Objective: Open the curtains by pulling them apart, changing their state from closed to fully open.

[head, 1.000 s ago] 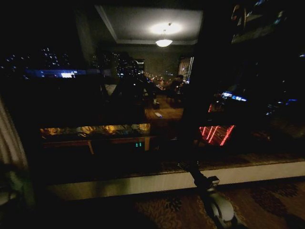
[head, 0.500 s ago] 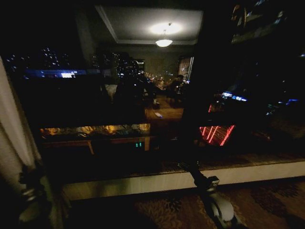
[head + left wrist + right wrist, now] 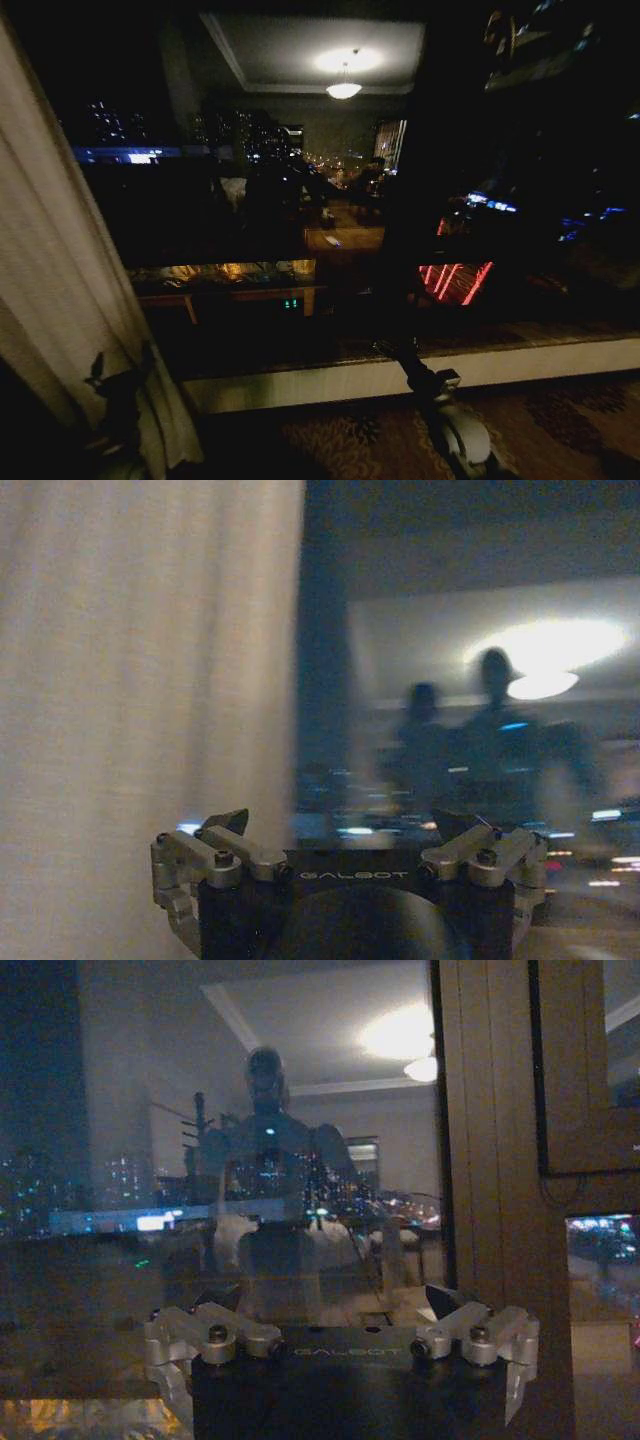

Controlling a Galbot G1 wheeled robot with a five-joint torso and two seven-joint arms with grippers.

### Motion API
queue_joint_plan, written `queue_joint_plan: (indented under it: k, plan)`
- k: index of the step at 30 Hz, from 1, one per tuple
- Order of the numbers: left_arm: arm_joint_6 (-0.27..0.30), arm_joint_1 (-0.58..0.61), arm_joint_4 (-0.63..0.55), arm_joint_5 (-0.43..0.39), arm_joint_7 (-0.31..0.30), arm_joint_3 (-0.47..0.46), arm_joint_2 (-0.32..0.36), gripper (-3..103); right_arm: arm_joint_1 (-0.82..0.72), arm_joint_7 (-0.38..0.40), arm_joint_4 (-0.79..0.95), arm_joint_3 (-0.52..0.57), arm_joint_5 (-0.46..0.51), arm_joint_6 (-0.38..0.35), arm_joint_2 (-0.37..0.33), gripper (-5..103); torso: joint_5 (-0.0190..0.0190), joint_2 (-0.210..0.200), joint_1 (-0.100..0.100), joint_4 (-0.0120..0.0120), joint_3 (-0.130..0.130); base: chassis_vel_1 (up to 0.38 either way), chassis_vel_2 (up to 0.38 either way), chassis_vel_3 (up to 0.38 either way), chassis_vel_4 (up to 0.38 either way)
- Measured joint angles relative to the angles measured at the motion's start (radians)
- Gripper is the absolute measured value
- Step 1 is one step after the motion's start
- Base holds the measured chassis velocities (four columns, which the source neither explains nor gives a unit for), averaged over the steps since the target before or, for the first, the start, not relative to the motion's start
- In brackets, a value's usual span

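— While the window point(image 3: 300, 200) stands bare across most of its width, would you call the job done?

— Nearly, I'd judge. One curtain point(image 3: 60, 280) hangs gathered at the robot's far left, from the top corner down to the floor, and the dark glass is clear right across to the frame post point(image 3: 405, 200). I can't see a second panel anywhere on the right side, so I can't tell how that one lies.

— What has the left end effector point(image 3: 115, 385) got?

— Nothing that I can make out. It sits low, right against the lower folds of the curtain. In its wrist view the left end effector point(image 3: 345, 845) has its fingers point(image 3: 228, 825) spread wide, with glass showing between them and the cloth point(image 3: 140, 700) just beside one finger, not pinched.

— And the right?

— The right end effector point(image 3: 395, 350) is down by the sill point(image 3: 520, 362), in front of the post, holding nothing. Its wrist view shows the right end effector point(image 3: 345, 1320) fully spread too, facing the glass beside the post point(image 3: 485, 1140).

— Anything in the way?

— Not much. There's patterned carpet point(image 3: 560, 430) below the sill, and the ceiling lamp point(image 3: 344, 88) mirrors in the pane along with figures standing in the room. What's left, as I see it, is pushing that left panel tighter to the wall, if it will go.
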Motion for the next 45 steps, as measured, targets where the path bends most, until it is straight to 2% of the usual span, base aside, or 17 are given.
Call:
queue_joint_plan:
  k: [1, 4, 5, 8, 9, 10, 13, 17, 25, 33, 45]
  plan:
    - [0.000, 0.000, 0.000, 0.000, 0.000, 0.000, 0.000, 100, 0.000, 0.000, 0.000, 0.000, 0.000, 0.000, 0.000, 100, 0.0000, 0.000, 0.000, 0.0000, 0.000, 0.000, 0.000, 0.000, 0.000]
    - [0.003, 0.001, -0.011, -0.065, 0.079, 0.017, -0.016, 100, 0.000, 0.000, 0.000, 0.000, 0.000, 0.000, 0.000, 100, -0.0001, 0.000, 0.000, -0.0001, 0.000, 0.000, 0.000, 0.000, 0.000]
    - [0.003, 0.001, -0.011, -0.065, 0.079, 0.017, -0.016, 100, 0.000, 0.000, 0.000, 0.000, 0.000, 0.000, 0.000, 100, -0.0001, 0.000, 0.000, -0.0001, 0.000, 0.000, 0.000, 0.000, 0.000]
    - [0.033, -0.005, -0.012, -0.118, 0.168, 0.002, -0.047, 100, 0.000, 0.000, 0.000, 0.000, 0.000, 0.000, 0.000, 100, -0.0001, 0.000, 0.000, -0.0001, 0.000, 0.000, 0.000, 0.000, 0.000]
    - [0.044, -0.006, -0.010, -0.119, 0.178, -0.004, -0.053, 100, 0.000, 0.000, 0.000, 0.000, 0.000, 0.000, 0.000, 100, -0.0001, 0.000, 0.000, -0.0001, 0.000, 0.000, 0.000, 0.000, 0.000]
    - [0.044, -0.006, -0.010, -0.119, 0.178, -0.004, -0.053, 100, 0.000, 0.000, 0.000, 0.000, 0.000, 0.000, 0.000, 100, -0.0001, 0.000, 0.000, -0.0001, 0.000, 0.000, 0.000, 0.000, 0.000]
    - [0.098, -0.006, -0.009, -0.117, 0.171, -0.020, -0.074, 100, 0.000, 0.000, 0.000, 0.000, 0.000, 0.000, 0.000, 100, -0.0002, 0.000, 0.000, -0.0001, 0.000, 0.000, 0.000, 0.000, 0.000]
    - [0.123, 0.001, -0.017, -0.117, 0.155, -0.022, -0.086, 100, 0.000, 0.000, 0.000, 0.000, 0.000, 0.000, 0.000, 100, -0.0001, 0.000, 0.000, 0.0000, 0.000, 0.000, 0.000, 0.000, 0.000]
    - [0.123, 0.009, -0.028, -0.102, 0.143, -0.023, -0.087, 100, 0.000, 0.000, 0.000, 0.000, 0.000, 0.000, 0.000, 100, -0.0002, 0.000, 0.000, 0.0000, 0.000, 0.000, 0.000, 0.000, 0.000]
    - [0.092, 0.002, -0.005, -0.084, 0.114, -0.045, -0.080, 100, 0.000, 0.000, 0.000, 0.000, 0.000, 0.000, 0.000, 100, -0.0002, 0.000, 0.000, 0.0000, 0.000, 0.000, 0.000, 0.000, 0.000]
    - [0.093, -0.010, 0.012, -0.072, 0.095, -0.059, -0.076, 100, 0.000, 0.000, 0.000, 0.000, 0.000, 0.000, 0.000, 100, -0.0002, 0.000, 0.000, 0.0000, 0.000, 0.000, 0.000, 0.000, 0.000]
